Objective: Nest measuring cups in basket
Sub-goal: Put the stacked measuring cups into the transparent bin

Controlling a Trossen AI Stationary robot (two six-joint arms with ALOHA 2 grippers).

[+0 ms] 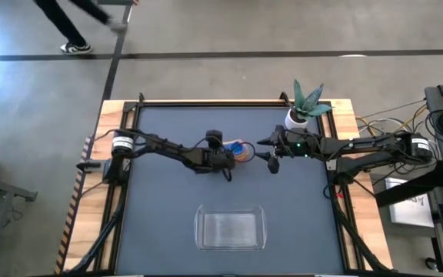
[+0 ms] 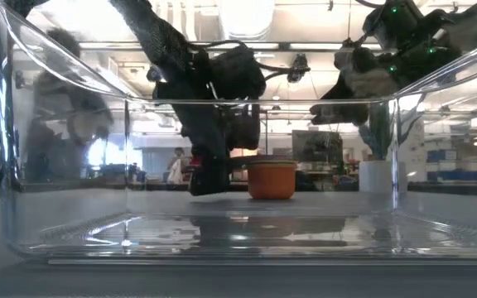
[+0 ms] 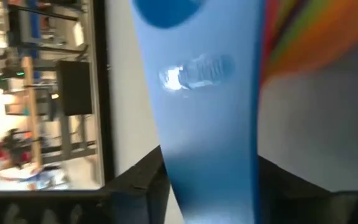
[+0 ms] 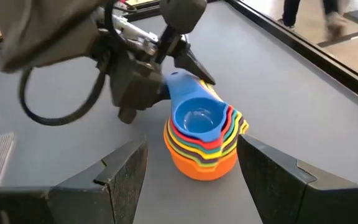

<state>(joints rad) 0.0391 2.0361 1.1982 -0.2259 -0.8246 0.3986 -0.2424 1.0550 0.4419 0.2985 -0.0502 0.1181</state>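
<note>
The measuring cups point(image 4: 202, 142) stand nested in one stack on the table, orange at the bottom and the blue cup point(image 4: 197, 118) on top; the stack point(image 1: 241, 151) sits mid-table, and the low view shows its orange base point(image 2: 272, 179). My left gripper point(image 1: 228, 158) is at the stack's left side, partly open around the blue cup's handle. My right gripper point(image 4: 191, 144) hangs open just right of the stack, touching nothing. The clear basket point(image 1: 230, 228) lies near the table's near edge with nothing in it. My left gripper has the blue cup's flat handle point(image 3: 210, 124) between its two fingers, which lie along the handle. It comes at the cup slanting down from the table's left point(image 4: 178, 84). The blue bowl sits upright in the top of the nested stack.
A white plant pot with a green plant point(image 1: 298, 117) stands near the table's far right corner, behind my right arm. The basket's clear wall point(image 2: 56, 149) fills the low view's foreground. Dark table surface lies open between stack and basket. A person walks on the floor beyond point(image 1: 71, 27).
</note>
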